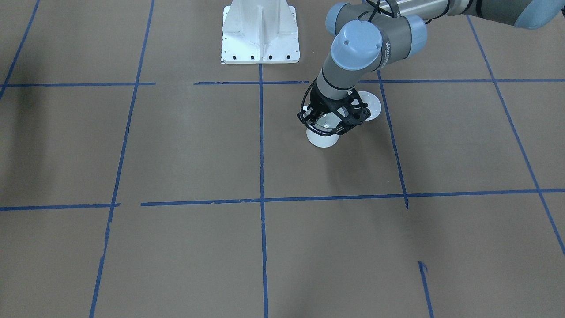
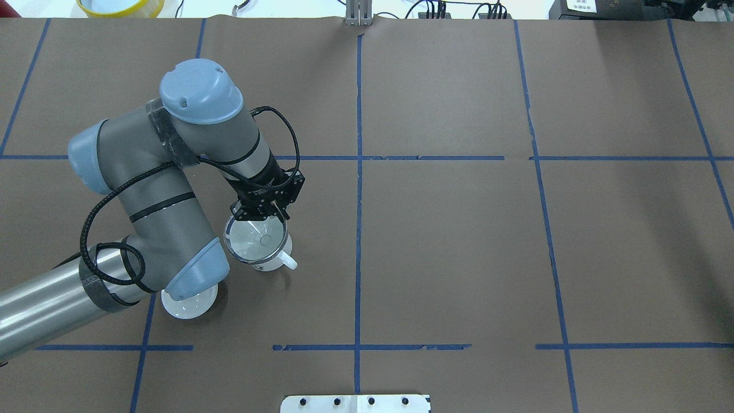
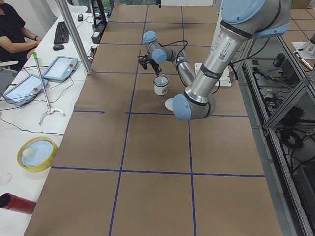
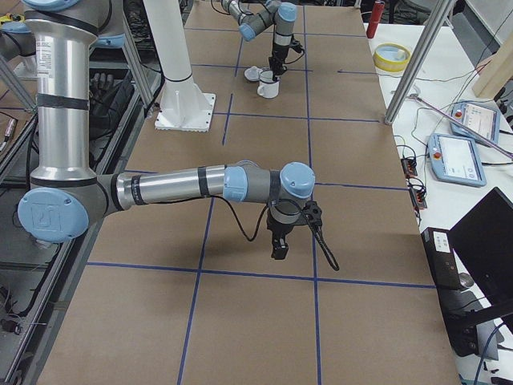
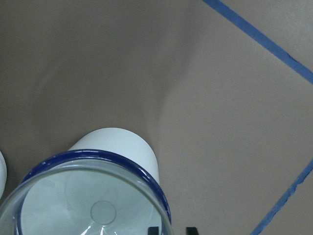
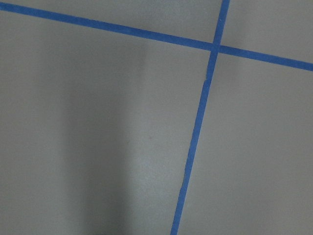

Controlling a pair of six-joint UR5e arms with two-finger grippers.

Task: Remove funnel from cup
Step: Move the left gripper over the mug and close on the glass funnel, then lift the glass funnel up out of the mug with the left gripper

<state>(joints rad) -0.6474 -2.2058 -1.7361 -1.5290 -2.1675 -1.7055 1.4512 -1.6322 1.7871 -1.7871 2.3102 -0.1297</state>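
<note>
- Narrow left claw (image 2: pixel 259 221), pinched on funnel (image 2: pixel 255 244) rim; cup (image 2: pixel 269 264) directly beneath.
- Lift straight up, slowly, to avoid tipping cup.
- Right claw (image 4: pixel 278 250): empty; open or closed, cannot tell.

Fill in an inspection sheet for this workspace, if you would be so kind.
Surface: brown paper table with blue tape grid.
Job's things: clear funnel sits in the cup.
Clutter: white domed lid near the cup, partly under the left arm.
Grippers: left gripper straddles the funnel's rim, grip unclear; right gripper over bare table, state unclear.
Cables: black cable loops along the left arm.
Surroundings: pendants, yellow dish, a seated person.
</note>
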